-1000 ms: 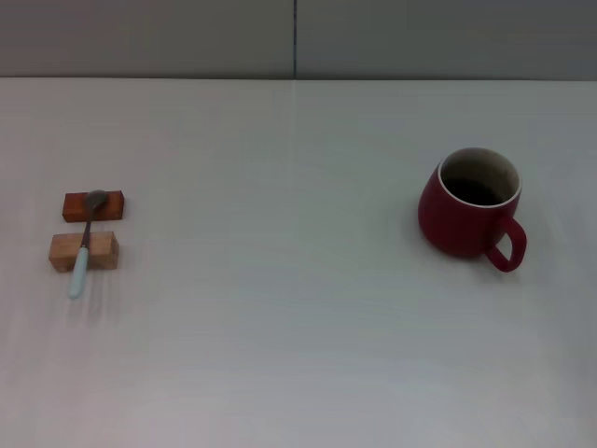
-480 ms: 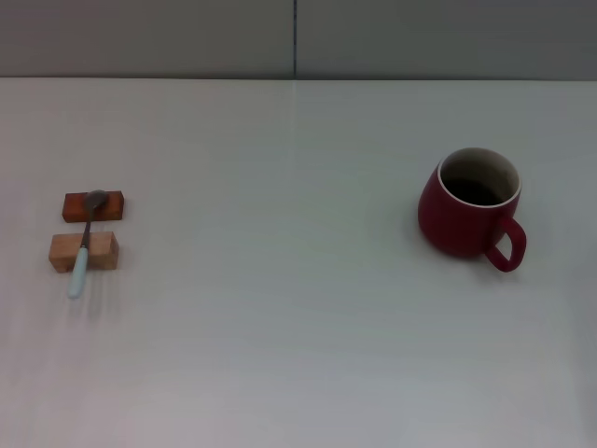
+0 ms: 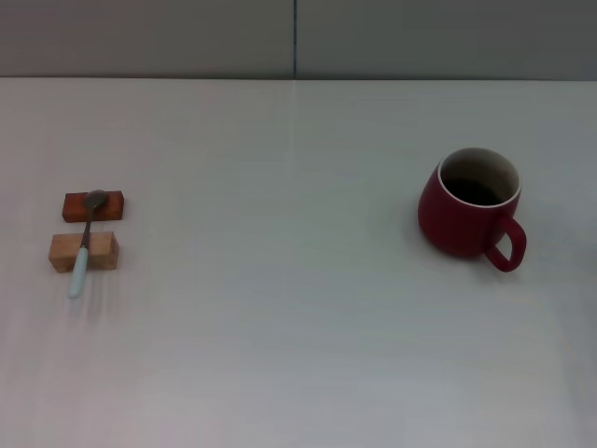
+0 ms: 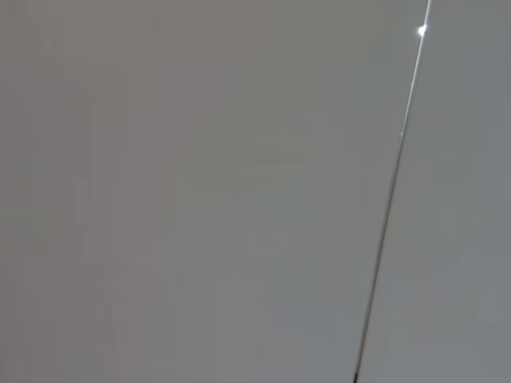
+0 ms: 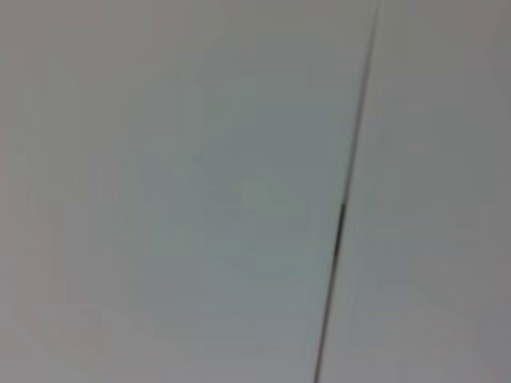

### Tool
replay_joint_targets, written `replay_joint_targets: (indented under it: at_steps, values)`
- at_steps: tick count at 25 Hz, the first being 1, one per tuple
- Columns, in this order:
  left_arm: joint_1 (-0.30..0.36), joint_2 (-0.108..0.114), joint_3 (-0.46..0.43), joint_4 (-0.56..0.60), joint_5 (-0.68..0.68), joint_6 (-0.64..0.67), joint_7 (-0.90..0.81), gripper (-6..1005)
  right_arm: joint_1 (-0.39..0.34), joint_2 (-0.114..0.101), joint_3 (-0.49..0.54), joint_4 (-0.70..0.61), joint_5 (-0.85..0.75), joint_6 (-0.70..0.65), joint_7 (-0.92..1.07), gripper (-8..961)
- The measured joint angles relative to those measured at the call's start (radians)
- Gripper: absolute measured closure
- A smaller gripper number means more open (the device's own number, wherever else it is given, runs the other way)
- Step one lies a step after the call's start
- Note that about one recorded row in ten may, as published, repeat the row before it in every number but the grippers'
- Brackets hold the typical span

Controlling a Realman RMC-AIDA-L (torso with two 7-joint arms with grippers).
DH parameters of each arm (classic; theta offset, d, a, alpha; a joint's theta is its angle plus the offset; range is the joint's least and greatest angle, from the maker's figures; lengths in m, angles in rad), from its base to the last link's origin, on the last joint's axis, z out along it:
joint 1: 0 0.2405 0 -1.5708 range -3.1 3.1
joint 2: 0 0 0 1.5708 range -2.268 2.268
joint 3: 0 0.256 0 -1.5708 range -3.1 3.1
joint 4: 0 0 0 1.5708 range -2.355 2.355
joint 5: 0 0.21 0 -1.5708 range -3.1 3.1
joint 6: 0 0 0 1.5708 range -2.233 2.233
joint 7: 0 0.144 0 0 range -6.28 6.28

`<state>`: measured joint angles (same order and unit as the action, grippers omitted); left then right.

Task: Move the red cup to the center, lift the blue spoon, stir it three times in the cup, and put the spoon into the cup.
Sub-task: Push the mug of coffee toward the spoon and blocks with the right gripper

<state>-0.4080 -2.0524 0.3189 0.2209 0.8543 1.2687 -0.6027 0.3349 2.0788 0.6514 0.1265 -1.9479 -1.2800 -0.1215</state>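
Observation:
The red cup (image 3: 469, 203) stands upright on the right side of the white table in the head view, its loop handle turned toward the near right, its inside dark. On the left side lies the blue spoon (image 3: 82, 245), resting across two small blocks, its grey bowl on the far one and its pale handle pointing toward me. Neither gripper shows in any view. Both wrist views hold only a plain grey surface with a thin seam.
A reddish wooden block (image 3: 93, 204) and a pale wooden block (image 3: 84, 251) carry the spoon. The white table (image 3: 280, 280) stretches between spoon and cup. A grey wall with a vertical seam runs along the table's far edge.

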Motion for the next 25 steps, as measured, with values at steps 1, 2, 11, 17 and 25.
replay_joint_targets:
  at_steps: [1,2,11,17,25]
  values:
    - [0.000,0.000,0.000,0.000,0.000,0.001,0.000,171,0.006,0.000,-0.012,-0.007,0.000,0.004,-0.002,909]
    - [0.000,0.000,0.000,0.000,0.000,0.001,0.000,171,0.012,0.000,-0.025,-0.015,0.000,0.009,-0.004,909]
    - [0.003,0.001,0.000,0.016,0.000,0.003,0.000,172,0.070,-0.002,-0.146,-0.068,0.000,0.075,-0.008,914]
    - [0.003,0.000,0.000,0.023,-0.001,0.003,0.000,171,0.109,-0.002,-0.259,-0.097,-0.004,0.144,-0.011,914]
    - [-0.002,0.000,0.000,0.023,-0.002,0.002,0.000,171,0.145,-0.003,-0.361,-0.108,-0.030,0.235,-0.011,914]
